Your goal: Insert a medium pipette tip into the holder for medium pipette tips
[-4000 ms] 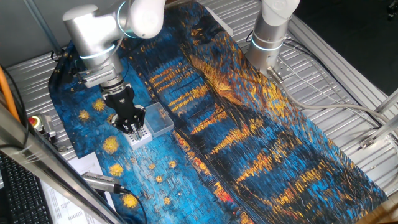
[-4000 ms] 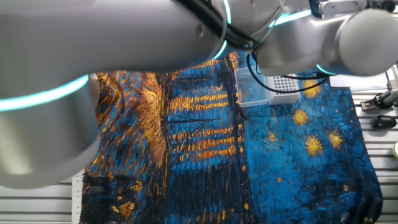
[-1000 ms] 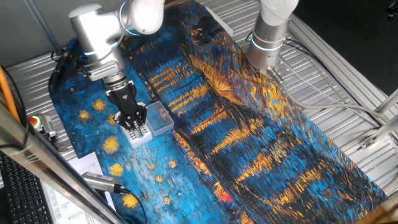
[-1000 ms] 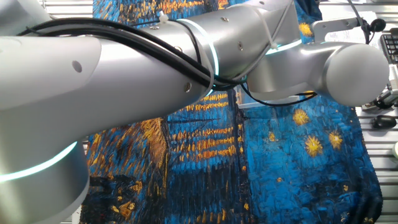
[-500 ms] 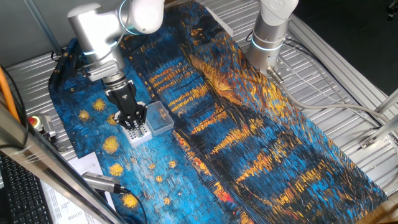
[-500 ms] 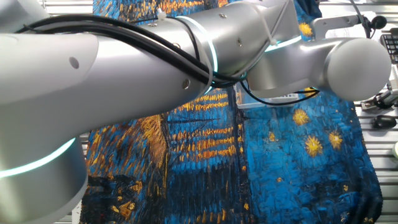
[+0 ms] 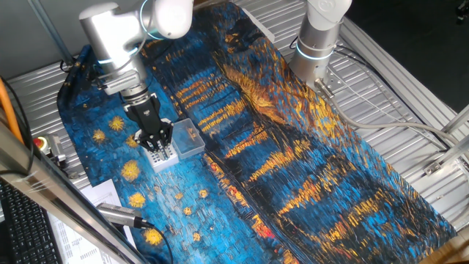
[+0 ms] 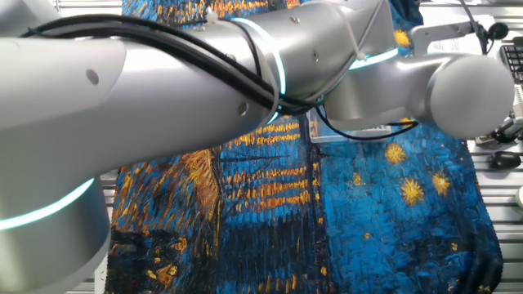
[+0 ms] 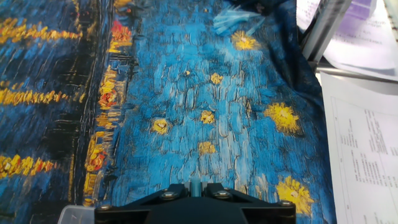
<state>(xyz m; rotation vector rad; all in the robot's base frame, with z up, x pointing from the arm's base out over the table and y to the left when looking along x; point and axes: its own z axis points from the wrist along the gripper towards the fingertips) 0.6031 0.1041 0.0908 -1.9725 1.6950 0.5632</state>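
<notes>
The holder (image 7: pixel 164 155) sat on the worktop (image 7: pixel 293 169) at its left end, touching a clear box (image 7: pixel 188 140). The tool (image 7: pixel 155 144) hung right over its grid, so seating the tip looked underway; couldn't tell if it gripped anything. Next needs a straight, gentle push down. Open cloth everywhere else.

holder for medium pipette tips (image 7: pixel 163 156) sits near the cloth's (image 7: pixel 293 169) left edge, clear box (image 7: pixel 187 140) touching it on the right, gripper (image 7: pixel 155 144) right above.
</notes>
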